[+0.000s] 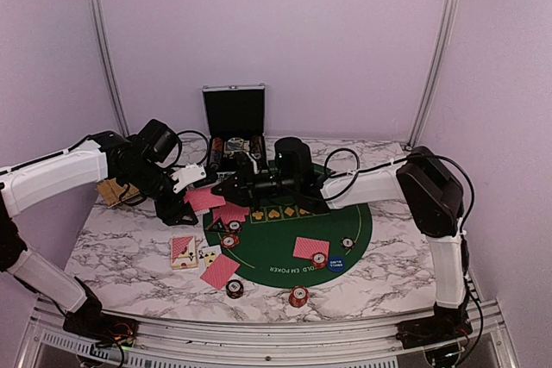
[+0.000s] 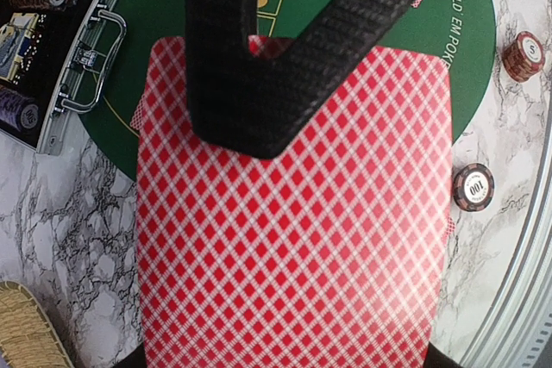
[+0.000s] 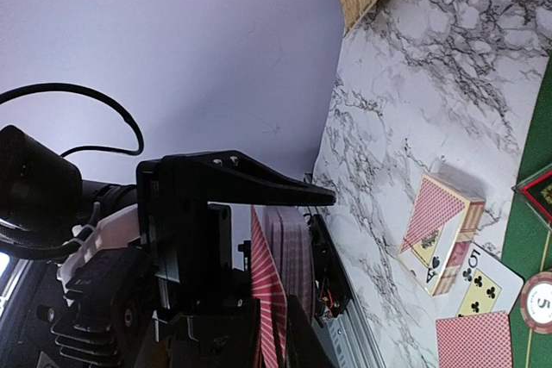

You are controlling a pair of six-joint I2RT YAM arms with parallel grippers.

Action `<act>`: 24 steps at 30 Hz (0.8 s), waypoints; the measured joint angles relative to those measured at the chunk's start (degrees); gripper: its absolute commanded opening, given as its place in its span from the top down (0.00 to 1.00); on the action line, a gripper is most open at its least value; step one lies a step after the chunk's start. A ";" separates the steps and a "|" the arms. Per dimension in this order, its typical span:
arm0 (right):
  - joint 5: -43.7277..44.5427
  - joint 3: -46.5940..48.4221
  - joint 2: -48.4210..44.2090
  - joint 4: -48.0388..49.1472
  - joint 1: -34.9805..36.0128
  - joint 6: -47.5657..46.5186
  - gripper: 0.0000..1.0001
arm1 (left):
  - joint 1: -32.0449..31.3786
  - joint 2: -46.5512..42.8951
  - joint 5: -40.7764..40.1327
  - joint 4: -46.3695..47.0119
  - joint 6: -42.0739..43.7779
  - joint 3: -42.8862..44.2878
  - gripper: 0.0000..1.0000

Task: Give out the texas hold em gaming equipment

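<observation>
Both arms bend inward over the marbled tabletop (image 1: 116,252): left tool (image 1: 195,189) clamped on diamond-patterned red-backed cards (image 2: 293,247); right tool (image 2: 259,118), black and woven-textured, overlaps them, its grip impossible to tell.

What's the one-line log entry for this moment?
left claw: shut on red-backed playing card stack | right claw: beside that stack, grip unclear | position: at edge of round green felt mat
</observation>
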 measured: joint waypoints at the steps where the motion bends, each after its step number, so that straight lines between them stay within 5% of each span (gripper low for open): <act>1: -0.07 -0.09 -0.22 0.76 0.00 0.44 0.90 | 0.00 0.00 0.00 0.00 0.00 0.00 1.00; 8: -0.57 -1.20 -0.92 5.79 -0.02 3.80 1.00 | 0.00 0.00 0.00 0.00 0.00 0.00 1.00; 24: -1.22 -6.62 -5.97 5.05 -4.94 2.54 1.00 | 0.00 -0.02 -0.09 0.00 0.04 -0.26 1.00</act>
